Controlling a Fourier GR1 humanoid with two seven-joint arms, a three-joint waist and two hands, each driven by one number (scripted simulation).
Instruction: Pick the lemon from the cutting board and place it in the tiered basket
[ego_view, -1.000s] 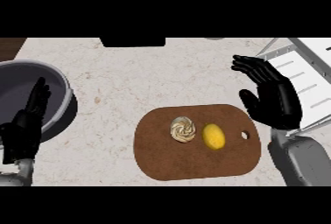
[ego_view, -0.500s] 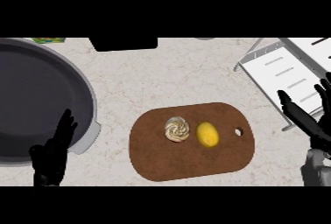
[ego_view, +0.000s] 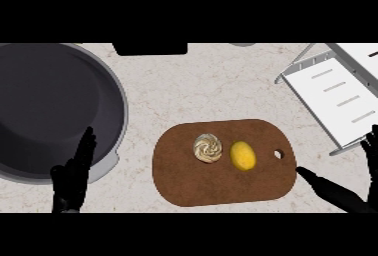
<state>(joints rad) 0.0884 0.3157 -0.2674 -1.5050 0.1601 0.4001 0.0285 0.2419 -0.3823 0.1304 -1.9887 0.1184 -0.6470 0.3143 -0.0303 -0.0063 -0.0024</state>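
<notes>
Yellow lemon (ego_view: 242, 155), likely light, firm, prone to roll; grasp its narrow middle. Right hand (ego_view: 336, 192) at four o'clock, open, empty.

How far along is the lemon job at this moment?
Nothing looks done yet: the lemon lies on the cutting board beside a swirled pastry. Nothing is in hand: the right robot hand is open near the board's right edge, and the left robot hand rests open. Grasping and placing in the tiered basket remain.

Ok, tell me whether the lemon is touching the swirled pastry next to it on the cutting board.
Apart. The head view shows a strip of brown cutting board between the lemon and the pastry.
</notes>
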